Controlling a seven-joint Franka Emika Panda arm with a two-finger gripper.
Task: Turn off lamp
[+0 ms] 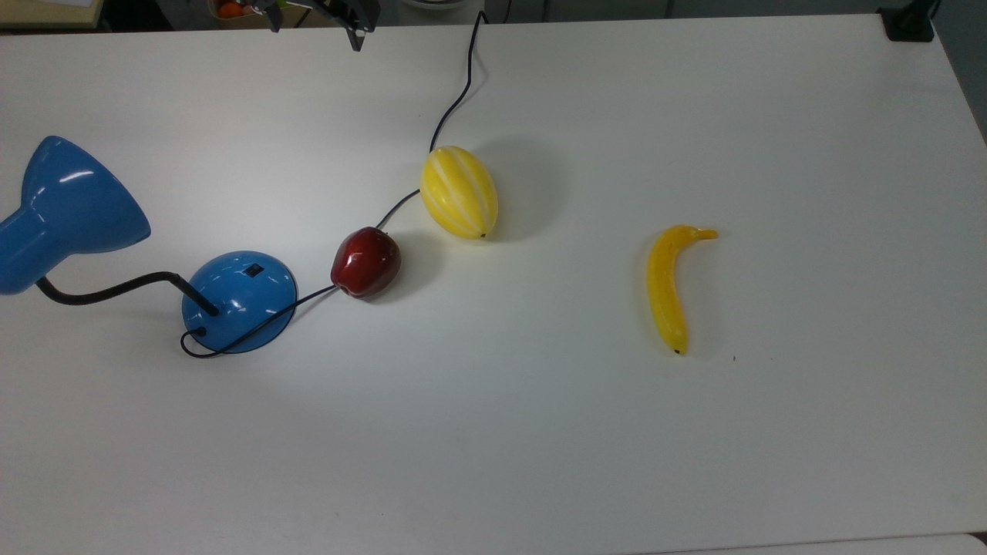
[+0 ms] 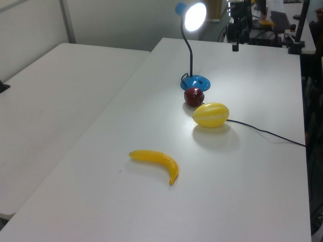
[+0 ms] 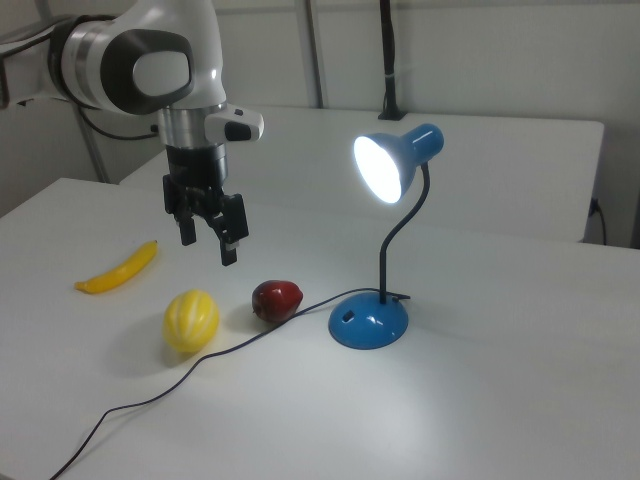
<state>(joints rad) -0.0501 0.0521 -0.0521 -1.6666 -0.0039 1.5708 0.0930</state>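
The lamp is glossy blue with a bent black gooseneck. Its domed base [image 1: 239, 301] [image 3: 368, 320] [image 2: 196, 82] stands at the top view's left, with a small black switch [image 1: 254, 270] [image 3: 348, 314] on top. The cone shade [image 3: 395, 160] [image 2: 194, 15] [image 1: 69, 200] glows bright white, so the lamp is lit. My gripper [image 3: 208, 245] [image 1: 314, 31] hangs open in the air above the table, holding nothing. In the right view it is up and to the left of the base, well apart from it.
A dark red apple [image 1: 366, 262] lies close beside the base, and a yellow striped melon [image 1: 459, 193] just past it. The black cord [image 1: 455, 100] runs under both to the table's far edge. A banana [image 1: 669, 285] lies at the top view's right.
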